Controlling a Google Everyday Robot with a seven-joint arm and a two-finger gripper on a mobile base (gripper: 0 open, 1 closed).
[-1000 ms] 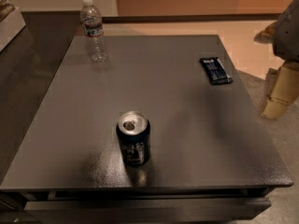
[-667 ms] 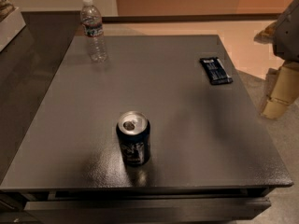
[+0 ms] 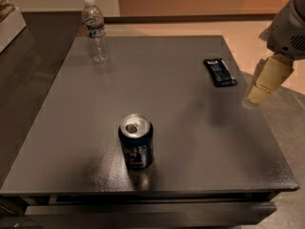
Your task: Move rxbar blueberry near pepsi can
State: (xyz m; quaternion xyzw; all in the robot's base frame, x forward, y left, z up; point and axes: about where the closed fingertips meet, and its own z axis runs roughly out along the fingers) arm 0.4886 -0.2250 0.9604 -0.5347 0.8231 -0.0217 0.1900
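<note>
The snack bar (image 3: 220,72), a flat dark navy packet, lies in the upper right of the frame on the grey table (image 3: 190,142), near the table's right edge, with its long side running roughly toward the far edge. Its pale lettering is too small to read.

The gripper (image 3: 259,87) hangs at the right of the frame, just right of the bar and slightly lower, over the table's right edge. It is apart from the bar and holds nothing. Only a pale tan part below the grey arm housing (image 3: 290,27) shows, so whether the gripper is open or closed cannot be told. The frame's right edge cuts off the housing.

The soda can (image 3: 136,141) stands upright at lower centre near the table's front edge, well apart from the bar, its silver top showing. A clear water bottle (image 3: 95,31) stands upright at the upper left corner of the table. A pale box (image 3: 8,20) at the far upper left is cut off by the frame.

Compared with one second ago, the gripper has shifted leftward and upward in the frame, closer to the bar. The bar, can and bottle have not moved.
</note>
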